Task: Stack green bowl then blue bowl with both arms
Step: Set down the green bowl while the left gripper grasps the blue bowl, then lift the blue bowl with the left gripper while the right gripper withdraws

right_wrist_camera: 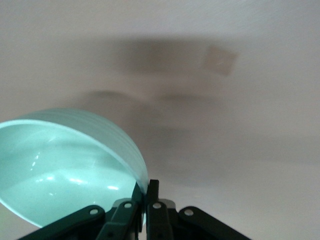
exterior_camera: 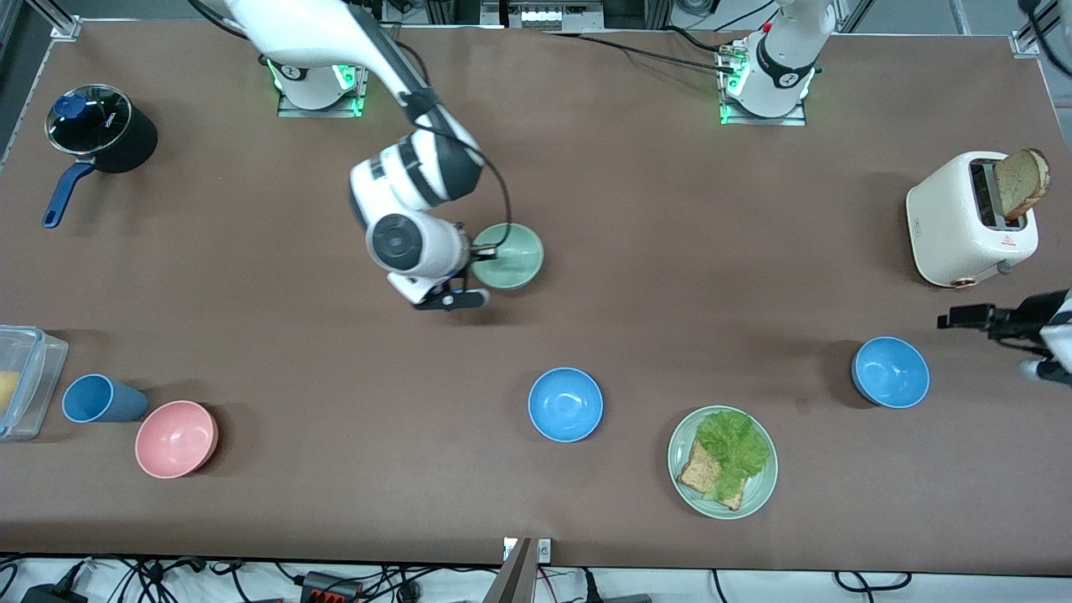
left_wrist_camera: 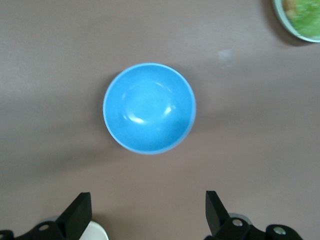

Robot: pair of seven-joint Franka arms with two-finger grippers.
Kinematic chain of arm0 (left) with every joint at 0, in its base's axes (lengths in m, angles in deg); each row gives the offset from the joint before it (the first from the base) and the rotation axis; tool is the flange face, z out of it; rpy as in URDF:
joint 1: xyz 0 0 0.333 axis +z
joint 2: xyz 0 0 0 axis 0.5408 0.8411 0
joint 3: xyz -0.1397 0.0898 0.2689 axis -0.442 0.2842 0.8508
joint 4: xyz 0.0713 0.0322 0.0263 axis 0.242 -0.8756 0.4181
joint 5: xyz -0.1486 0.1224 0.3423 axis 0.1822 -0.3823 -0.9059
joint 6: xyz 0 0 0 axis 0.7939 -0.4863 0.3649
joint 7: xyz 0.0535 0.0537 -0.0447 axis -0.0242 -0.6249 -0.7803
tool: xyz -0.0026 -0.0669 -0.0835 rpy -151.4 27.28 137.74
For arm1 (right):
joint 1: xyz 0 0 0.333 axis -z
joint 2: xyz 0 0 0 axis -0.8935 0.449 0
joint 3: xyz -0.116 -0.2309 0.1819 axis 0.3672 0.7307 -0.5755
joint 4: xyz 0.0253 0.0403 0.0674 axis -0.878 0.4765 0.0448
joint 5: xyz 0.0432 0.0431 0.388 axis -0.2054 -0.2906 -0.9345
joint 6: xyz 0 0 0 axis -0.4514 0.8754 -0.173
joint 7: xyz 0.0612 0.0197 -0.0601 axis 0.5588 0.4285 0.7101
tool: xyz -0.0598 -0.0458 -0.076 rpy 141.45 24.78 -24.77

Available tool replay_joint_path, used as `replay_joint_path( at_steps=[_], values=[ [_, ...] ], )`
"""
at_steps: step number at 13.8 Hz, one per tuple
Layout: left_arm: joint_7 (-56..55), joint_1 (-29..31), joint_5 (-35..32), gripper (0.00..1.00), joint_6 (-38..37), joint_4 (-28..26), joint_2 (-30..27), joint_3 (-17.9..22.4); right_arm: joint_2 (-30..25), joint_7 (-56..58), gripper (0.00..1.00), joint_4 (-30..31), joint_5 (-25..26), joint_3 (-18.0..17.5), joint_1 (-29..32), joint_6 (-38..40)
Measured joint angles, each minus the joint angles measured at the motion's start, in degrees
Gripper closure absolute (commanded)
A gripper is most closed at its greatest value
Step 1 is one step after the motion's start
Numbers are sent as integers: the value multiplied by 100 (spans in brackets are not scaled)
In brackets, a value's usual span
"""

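Note:
The pale green bowl (exterior_camera: 512,256) is in the middle of the table, toward the robots' bases. My right gripper (exterior_camera: 481,251) is shut on its rim. In the right wrist view the green bowl (right_wrist_camera: 65,170) hangs tilted from the right gripper (right_wrist_camera: 146,192), and shadows lie on the table under it. One blue bowl (exterior_camera: 890,371) sits toward the left arm's end. My left gripper (exterior_camera: 963,318) hovers open and empty above it. The left wrist view shows that blue bowl (left_wrist_camera: 149,107) ahead of the open left gripper (left_wrist_camera: 147,215). A second blue bowl (exterior_camera: 565,404) sits mid-table, nearer the front camera.
A pale-green plate (exterior_camera: 685,429) with lettuce and toast lies between the two blue bowls, nearer the camera. A white toaster (exterior_camera: 963,219) holds toast at the left arm's end. A pink bowl (exterior_camera: 177,438), blue cup (exterior_camera: 100,399), clear container (exterior_camera: 21,381) and black pot (exterior_camera: 100,130) stand at the right arm's end.

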Motion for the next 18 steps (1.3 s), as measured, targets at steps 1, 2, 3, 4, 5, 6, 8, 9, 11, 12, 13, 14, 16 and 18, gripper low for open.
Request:
replay_joint_path(
  at_steps=[1, 2, 3, 4, 5, 6, 8, 9, 11, 12, 13, 14, 16, 18],
  values=[
    [18, 7, -46, 1, 168, 30, 207, 4, 69, -170, 100, -15, -14, 1, -159, -112],
    [23, 4, -112, 0, 330, 48, 412, 3, 139, -330, 100, -24, -15, 1, -310, -163],
    [27, -1, -184, 0, 489, 56, 589, 0, 196, -474, 100, -28, -16, 2, -420, -193],
    [31, -4, -275, 0, 667, 62, 747, -2, 247, -570, 100, -29, -16, 3, -484, -203],
    [37, -2, -361, 0, 842, 71, 885, -1, 290, -617, 100, -29, -16, 3, -506, -203],
    [42, 0, -436, 0, 990, 78, 998, 0, 325, -627, 53, -29, -16, 11, -506, -200],
    [48, 0, -496, 10, 1083, 98, 1159, 0, 369, -694, 0, -31, -27, 43, -503, -198],
    [54, -1, -502, 19, 1084, 101, 1223, 0, 370, -813, 0, -52, -30, 50, -500, -200],
    [78, -5, -504, 45, 1101, 117, 1314, -1, 344, -1086, 0, -278, -30, 55, -497, -161],
    [164, -5, -505, 55, 1117, 126, 1339, -1, 285, -1159, 0, -496, -30, 78, -489, 5],
    [275, -6, -505, 71, 1146, 126, 1354, -2, 183, -1200, 0, -763, -30, 158, -484, 297],
    [362, -4, -505, 84, 1177, 128, 1366, -1, 62, -1242, 0, -1050, -30, 315, -474, 668],
    [456, -3, -505, 99, 1207, 149, 1376, -1, -164, -1255, 0, -1604, -24, 829, -428, 1345],
    [488, -4, -505, 99, 1212, 218, 1374, -14, -311, -1166, 0, -1952, -7, 1403, -359, 1635]
  ],
)
